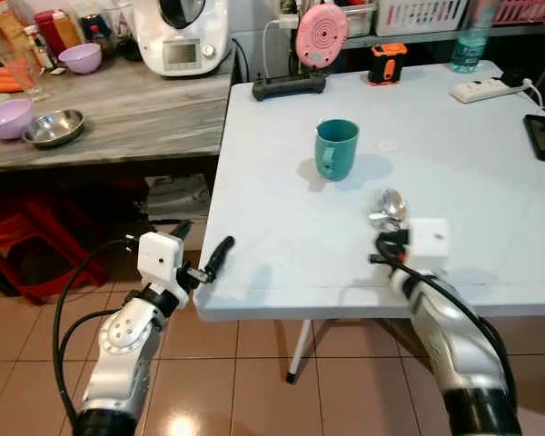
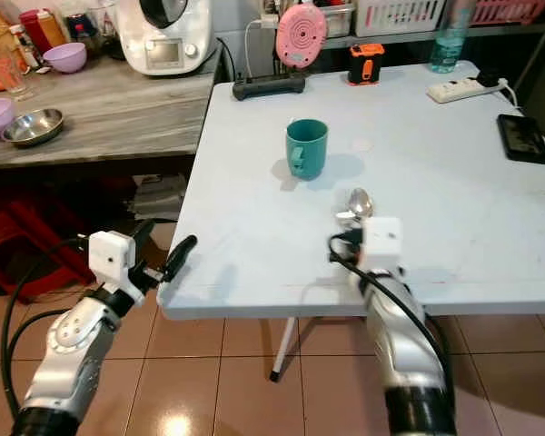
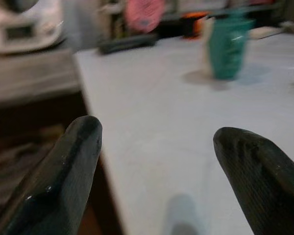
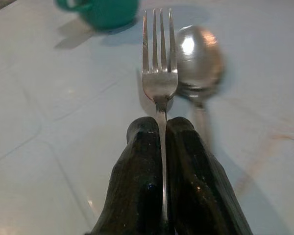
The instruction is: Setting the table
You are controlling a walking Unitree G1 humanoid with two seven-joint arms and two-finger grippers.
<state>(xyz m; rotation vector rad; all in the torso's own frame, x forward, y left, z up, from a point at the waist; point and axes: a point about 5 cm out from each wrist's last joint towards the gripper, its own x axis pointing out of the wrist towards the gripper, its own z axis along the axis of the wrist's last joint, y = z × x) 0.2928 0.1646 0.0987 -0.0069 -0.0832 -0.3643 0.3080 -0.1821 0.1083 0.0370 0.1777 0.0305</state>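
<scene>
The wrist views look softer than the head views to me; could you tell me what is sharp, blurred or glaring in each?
Left wrist view: the open left pincer is fairly sharp; the teal mug and everything behind are blurred. Right wrist view: the fork in the right pincer is crisp, the spoon soft with glare on its bowl. Left eye view: mostly sharp, but blurred at the right pincer and the cutlery by it, with floor-tile glare.

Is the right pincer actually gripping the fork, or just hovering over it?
Touching. The right wrist view shows the right pincer with both fingers pressed against the fork handle, no gap on either side, tines pointing toward the green mug.
</scene>
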